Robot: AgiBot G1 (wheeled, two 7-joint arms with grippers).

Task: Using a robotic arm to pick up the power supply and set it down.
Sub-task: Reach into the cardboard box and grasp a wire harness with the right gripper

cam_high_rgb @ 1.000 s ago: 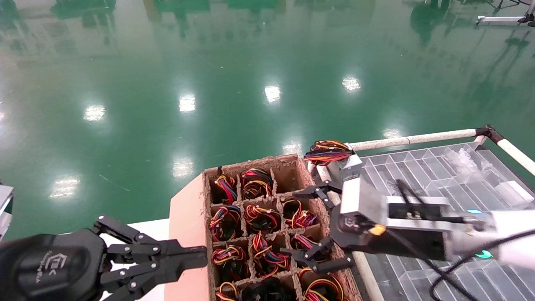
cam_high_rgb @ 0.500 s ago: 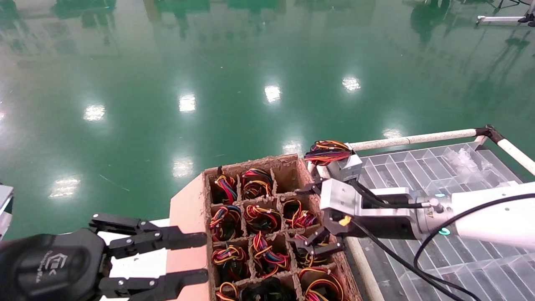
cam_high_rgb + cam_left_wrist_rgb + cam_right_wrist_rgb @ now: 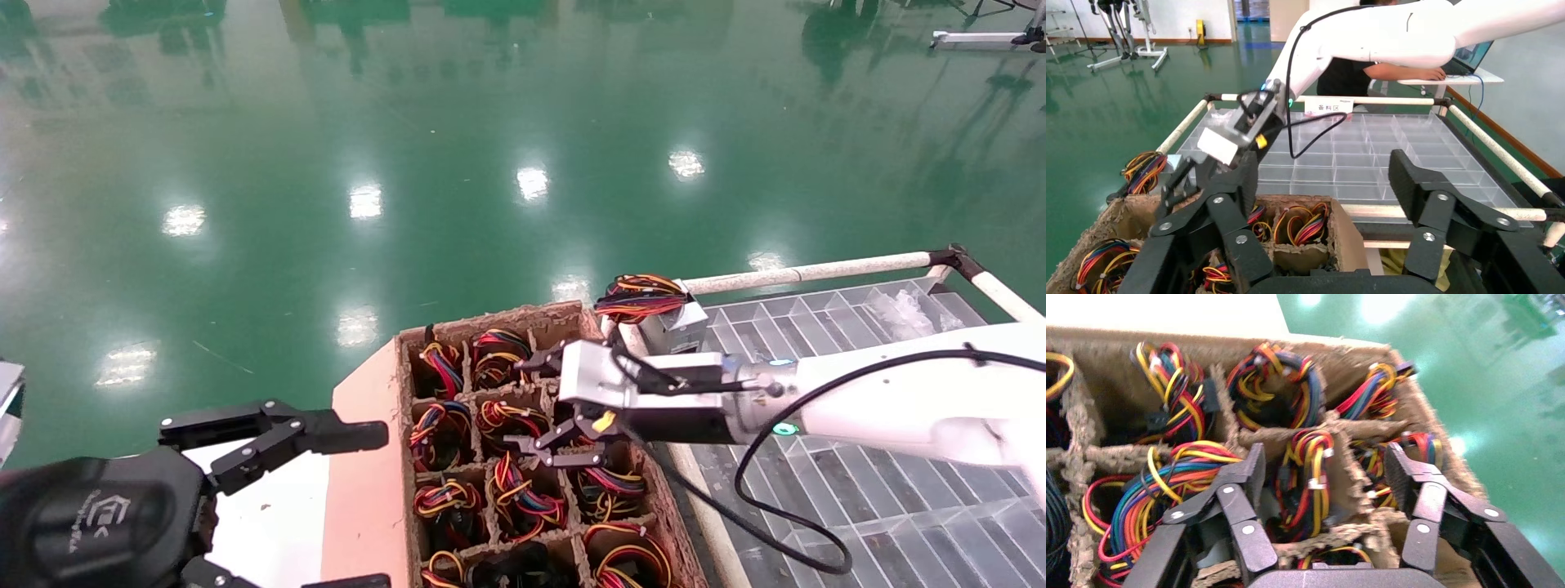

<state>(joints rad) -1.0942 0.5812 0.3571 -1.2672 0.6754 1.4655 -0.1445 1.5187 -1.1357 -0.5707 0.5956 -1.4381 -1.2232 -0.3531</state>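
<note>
The power supply [image 3: 1306, 478] shows as a looped red, orange, yellow and black wire bundle standing in a middle cell of the cardboard crate [image 3: 490, 317]. Its metal box is hidden down in the cell. My right gripper [image 3: 1326, 456] hangs open just above that cell, one finger on each side of the bundle, touching nothing. In the head view the white robotic arm reaches leftward over the crate, with the right gripper [image 3: 535, 404] above the power supply [image 3: 507, 423]. My left gripper [image 3: 368, 506] is open and empty at the crate's near left side, and appears as the left gripper [image 3: 1322, 168] in its own wrist view.
Several other wire bundles fill the neighbouring cells. A similar silver box [image 3: 674, 327] with a flat bundle sits at the far left corner of the clear divided tray [image 3: 858, 327], which has a white tube frame. A white table [image 3: 278, 506] lies left of the crate. A seated person [image 3: 1352, 76] is beyond the tray.
My right arm has swung left from the crate's right edge to over its middle cells, its gripper still open. My left gripper's fingers have spread much wider.
</note>
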